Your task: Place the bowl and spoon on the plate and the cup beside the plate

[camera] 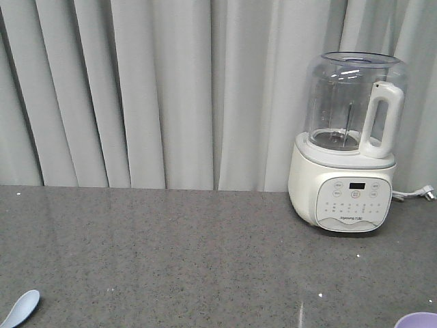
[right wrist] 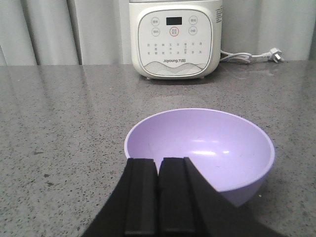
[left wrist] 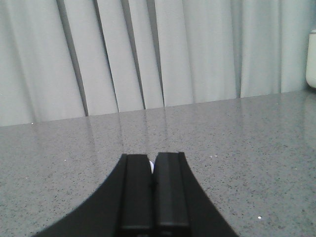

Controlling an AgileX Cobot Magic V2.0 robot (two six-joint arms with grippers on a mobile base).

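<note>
Front view, surface: speckled grey stone countertop point(camera: 171, 253) in front of a pleated pale grey curtain point(camera: 136, 89).
Front view, appliance: white blender with a clear jug and white handle point(camera: 348, 157), standing at the back right.
Front view, spoon: short pale blue-white soup spoon point(camera: 20, 307), cut off by the lower left corner.
Front view, bowl: small lavender-purple bowl point(camera: 418, 320), only its rim showing at the lower right corner, well apart from the spoon.
Left wrist view, claw: left gripper point(left wrist: 153, 157) with black fingers pressed narrow, side by side, above bare countertop.
Left wrist view, beyond the claw: a small pale sliver peeks past the fingertips, possibly the spoon; too little shows to tell.
Right wrist view, claw: right gripper point(right wrist: 158, 160) with fingers drawn together, holding nothing.
Right wrist view, bowl: directly ahead of the claw tips, upright, its near rim hidden behind them.
Right wrist view, appliance: the blender stands further ahead of the claw, beyond the bowl.
</note>
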